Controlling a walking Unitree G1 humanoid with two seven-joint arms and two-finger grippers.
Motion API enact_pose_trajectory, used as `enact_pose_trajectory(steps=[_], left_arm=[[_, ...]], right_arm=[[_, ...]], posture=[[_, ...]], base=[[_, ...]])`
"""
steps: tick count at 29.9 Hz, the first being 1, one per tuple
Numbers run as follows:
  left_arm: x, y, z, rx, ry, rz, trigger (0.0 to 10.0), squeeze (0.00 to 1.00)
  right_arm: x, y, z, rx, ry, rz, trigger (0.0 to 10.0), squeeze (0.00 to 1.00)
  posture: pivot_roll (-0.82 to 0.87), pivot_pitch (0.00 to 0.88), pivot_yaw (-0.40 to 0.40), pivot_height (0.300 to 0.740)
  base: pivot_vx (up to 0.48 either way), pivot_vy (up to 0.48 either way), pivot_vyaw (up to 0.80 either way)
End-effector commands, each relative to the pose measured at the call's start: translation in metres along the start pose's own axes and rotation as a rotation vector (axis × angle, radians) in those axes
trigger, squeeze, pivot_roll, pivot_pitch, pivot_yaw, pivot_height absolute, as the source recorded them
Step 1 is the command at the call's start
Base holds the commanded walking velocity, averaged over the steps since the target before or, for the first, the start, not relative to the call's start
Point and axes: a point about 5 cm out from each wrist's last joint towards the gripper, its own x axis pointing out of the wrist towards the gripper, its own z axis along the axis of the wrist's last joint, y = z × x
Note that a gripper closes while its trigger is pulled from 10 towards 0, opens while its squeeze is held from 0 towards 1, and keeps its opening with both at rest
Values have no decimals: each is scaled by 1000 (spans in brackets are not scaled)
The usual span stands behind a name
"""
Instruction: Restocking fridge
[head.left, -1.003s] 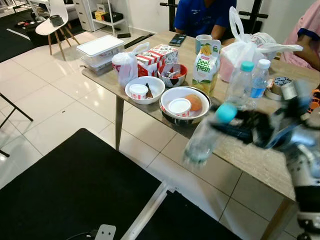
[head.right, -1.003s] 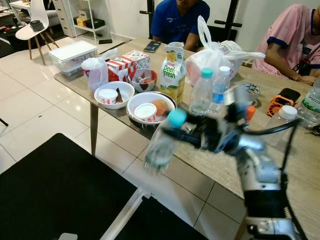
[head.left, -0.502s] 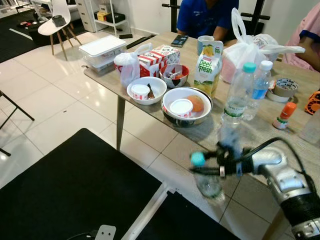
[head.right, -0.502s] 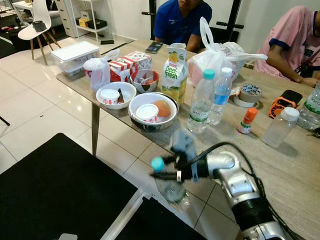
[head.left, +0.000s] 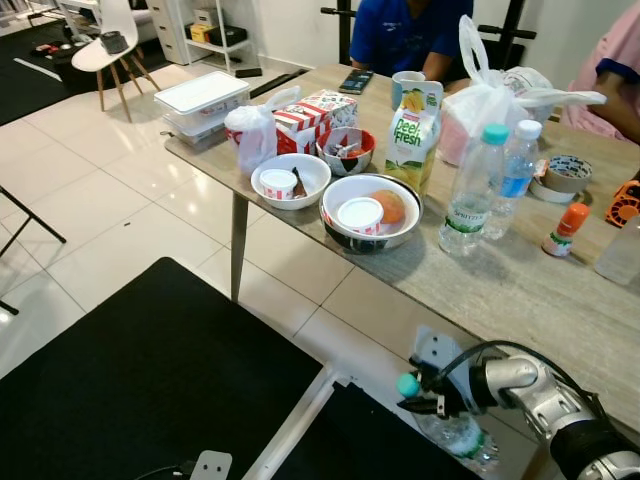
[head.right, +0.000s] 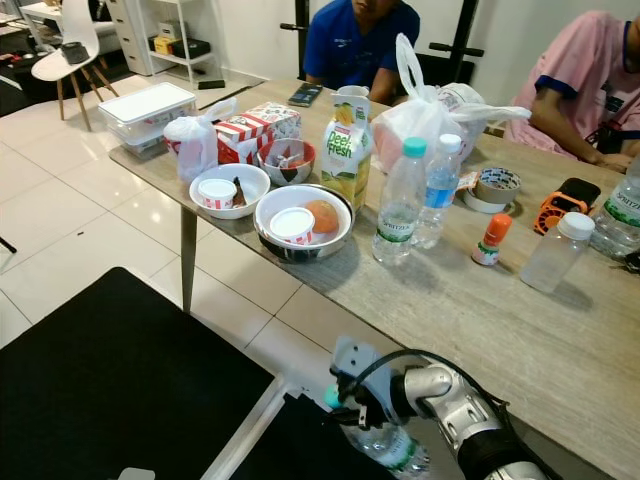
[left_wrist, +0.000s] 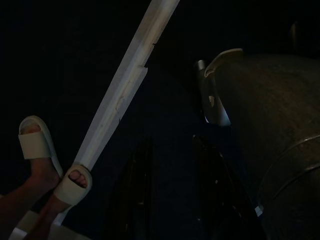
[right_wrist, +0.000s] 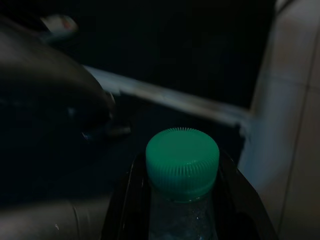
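My right gripper (head.left: 441, 399) is shut on a clear water bottle (head.left: 455, 436) with a teal cap (head.left: 407, 384). It holds the bottle low, below the front edge of the wooden table (head.left: 520, 300), over the floor. In the right wrist view the cap (right_wrist: 182, 162) sits between the two black fingers (right_wrist: 127, 200). In the dark left wrist view my left gripper (left_wrist: 172, 200) hangs with its fingers apart and nothing between them. On the table stand four more bottles (head.left: 470, 180), a juice carton (head.left: 412, 120) and a bowl (head.left: 370, 210) with a cup and an orange.
A black mat (head.left: 150, 380) and a white bar (head.left: 300, 420) lie on the tiled floor. The table also carries a white bowl (head.left: 290, 180), a plastic bag (head.left: 500, 95) and a clear box (head.left: 200, 100). Two people sit at its far side. A person's slippered feet (left_wrist: 35, 145) stand nearby.
My right arm has swung the bottle down from table height to below the table's front edge, closer to my body. The items on the table have not moved.
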Motion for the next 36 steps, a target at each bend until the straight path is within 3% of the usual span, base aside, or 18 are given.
enact_pose_trajectory(steps=[1, 3, 7, 8, 9, 12, 14, 16, 18, 21, 22, 23, 26, 30, 36], left_arm=[[0, -7, -5, 12, 21, -28, 10000, 0], [0, -7, -5, 16, 21, -28, 10000, 0], [0, -7, -5, 19, 20, -26, 10000, 0], [0, -7, -5, 21, 20, -24, 10000, 0], [0, -7, -5, 21, 20, -24, 10000, 0], [0, -7, -5, 23, 21, -22, 10000, 0], [0, -7, -5, 23, 21, -22, 10000, 0], [0, -7, -5, 22, 21, -22, 10000, 0], [0, -7, -5, 21, 21, -22, 10000, 0], [0, -7, -5, 21, 21, -22, 10000, 0], [0, -7, -4, 21, 22, -22, 10000, 0], [0, -7, -4, 21, 22, -22, 10000, 0], [0, -7, -4, 22, 22, -20, 10000, 0], [0, -7, -4, 25, 23, -16, 10000, 0], [0, -6, -4, 29, 25, -11, 10000, 0]], right_arm=[[8, 4, -15, -30, 88, -28, 10000, 0], [13, 11, -35, -22, 175, -66, 10000, 0], [17, 15, -48, 13, 209, -128, 10000, 0], [19, 18, -58, 100, 209, -206, 10000, 0], [19, 18, -58, 100, 209, -206, 10000, 0], [21, 22, -70, 291, 170, -318, 10000, 0], [21, 24, -74, 338, 164, -348, 10000, 0], [22, 32, -87, 477, 163, -406, 10000, 0], [23, 40, -96, 547, 176, -434, 10000, 0], [23, 42, -99, 564, 179, -442, 10000, 0], [24, 48, -106, 647, 173, -480, 10000, 0], [24, 48, -106, 647, 173, -480, 10000, 0], [23, 65, -124, 829, 188, -574, 10000, 0], [22, 77, -137, 858, 253, -604, 10000, 0], [18, 81, -145, 889, 286, -649, 10000, 0]], posture=[[-4, 0, 20, 740], [-4, 0, 21, 740], [-4, 0, 21, 740], [-3, 0, 21, 740], [-3, 0, 21, 740], [-3, 0, 21, 740], [-3, 0, 21, 740], [-1, 0, 21, 740], [-1, 0, 18, 740], [-1, 0, 18, 740], [2, 0, 17, 740], [2, 0, 17, 740], [-1, 0, 18, 740], [0, 0, 21, 740], [-3, 0, 24, 740]], base=[[0, 0, 0], [0, 0, 0], [0, 0, 0], [0, 0, 0], [0, 0, 0], [0, 0, 0], [0, 0, 0], [0, 0, 0], [0, 0, 0], [0, 0, 0], [0, 0, 0], [0, 0, 0], [0, 0, 0], [0, 0, 0], [0, 0, 0]])
